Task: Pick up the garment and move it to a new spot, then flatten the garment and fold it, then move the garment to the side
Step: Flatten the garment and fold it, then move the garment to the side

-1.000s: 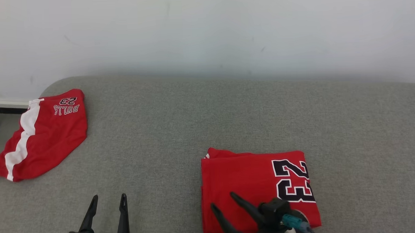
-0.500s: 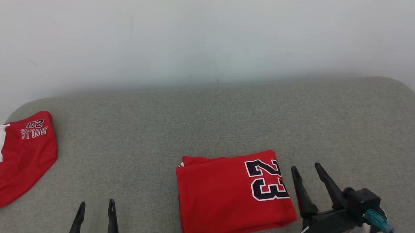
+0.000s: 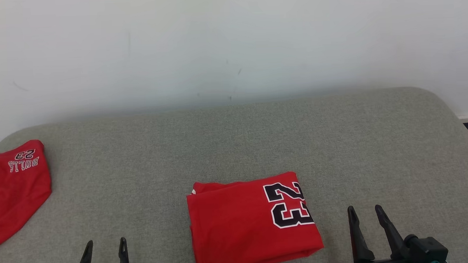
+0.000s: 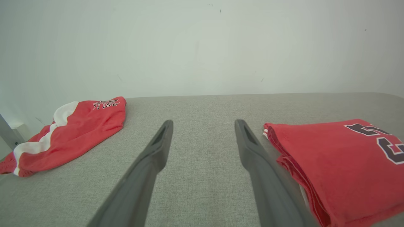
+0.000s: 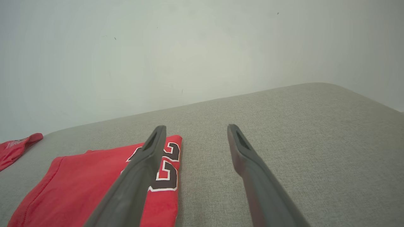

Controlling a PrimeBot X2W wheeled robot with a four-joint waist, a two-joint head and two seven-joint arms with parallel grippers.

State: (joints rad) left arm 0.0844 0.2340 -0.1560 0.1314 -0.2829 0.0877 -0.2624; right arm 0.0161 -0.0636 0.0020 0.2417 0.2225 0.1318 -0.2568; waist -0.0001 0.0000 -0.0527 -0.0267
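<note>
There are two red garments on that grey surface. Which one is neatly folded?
The garment with the big black 23, near the middle, is folded into a rectangle. The other red piece, at far left, lies rumpled.

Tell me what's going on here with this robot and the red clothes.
A two-armed robot is working on laundry on a grey padded surface. The red jersey lies folded flat, number 23 up, between the left gripper and the right gripper. Both are open, empty and clear of it. A second red garment lies loose at the far left.
</note>
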